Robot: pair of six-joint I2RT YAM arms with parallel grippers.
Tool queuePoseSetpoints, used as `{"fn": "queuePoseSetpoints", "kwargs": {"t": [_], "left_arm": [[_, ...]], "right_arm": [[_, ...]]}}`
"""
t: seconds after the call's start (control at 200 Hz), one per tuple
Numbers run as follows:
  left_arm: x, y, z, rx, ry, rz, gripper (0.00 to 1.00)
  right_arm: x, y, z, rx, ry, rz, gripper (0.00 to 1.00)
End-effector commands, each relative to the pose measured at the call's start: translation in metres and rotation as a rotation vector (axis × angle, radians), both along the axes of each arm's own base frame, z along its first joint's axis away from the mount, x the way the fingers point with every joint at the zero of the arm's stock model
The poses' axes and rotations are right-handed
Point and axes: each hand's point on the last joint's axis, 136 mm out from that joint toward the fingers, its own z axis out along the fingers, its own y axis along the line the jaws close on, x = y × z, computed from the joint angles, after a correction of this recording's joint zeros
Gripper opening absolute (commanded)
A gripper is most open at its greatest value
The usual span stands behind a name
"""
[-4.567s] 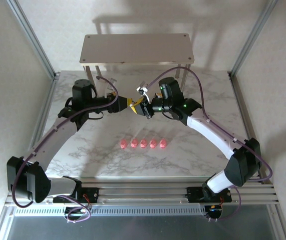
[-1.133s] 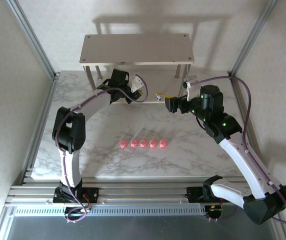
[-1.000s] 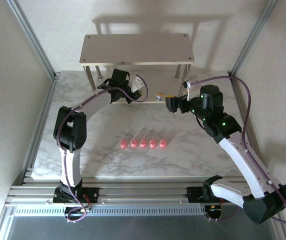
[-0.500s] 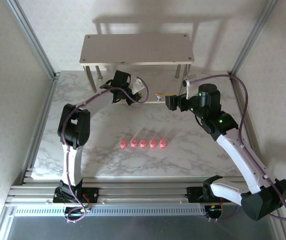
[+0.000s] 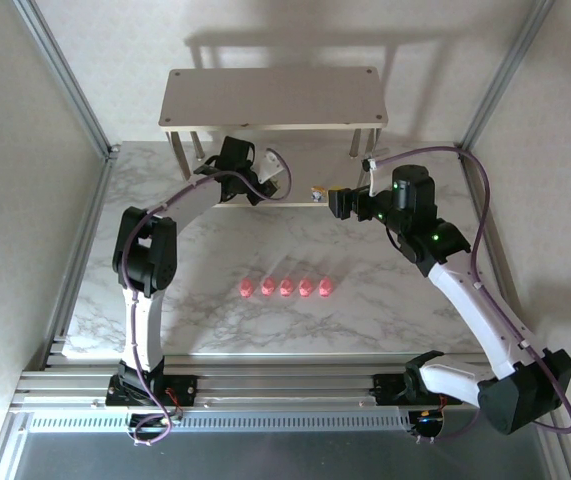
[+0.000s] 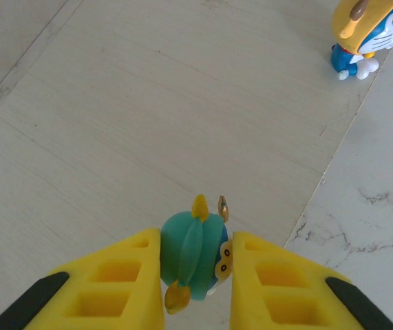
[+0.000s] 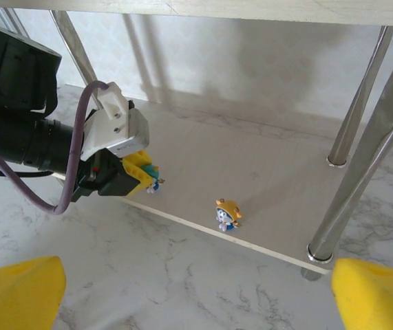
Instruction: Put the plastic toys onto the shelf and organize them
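The teal-topped figurine (image 6: 195,256) is clamped between the yellow fingers of the left claw (image 6: 196,275). It is over the lower board of the shelf (image 6: 134,117), close to that board's front edge. I cannot tell whether it touches the board. The orange-topped figurine (image 7: 228,214) stands upright and free on the same board. It is further along the front edge toward the shelf's right legs, well apart from the teal one. Five pink toys (image 5: 286,288) lie in a straight row on the marble table (image 5: 385,320), well in front of the shelf. The left arm reaches in under the shelf's top board. The right claw (image 7: 196,292) hangs just in front of the shelf, high over the table. Its fingers are spread wide, holding nothing, and it faces the orange-topped figurine.
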Motion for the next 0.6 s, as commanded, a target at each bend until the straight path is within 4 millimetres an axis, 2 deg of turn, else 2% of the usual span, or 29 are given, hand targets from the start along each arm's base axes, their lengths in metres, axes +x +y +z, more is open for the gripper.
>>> {"fn": "queuePoseSetpoints", "kwargs": {"t": [0.0, 0.596], "left_arm": [[0.008, 0.001, -0.006, -0.003, -0.01, -0.005, 0.24], [0.011, 0.0, -0.018, -0.015, -0.006, -0.002, 0.27]], "right_arm": [[0.004, 0.003, 0.002, 0.024, -0.011, 0.006, 0.99], [0.008, 0.004, -0.005, 0.025, 0.008, 0.004, 0.99]]}}
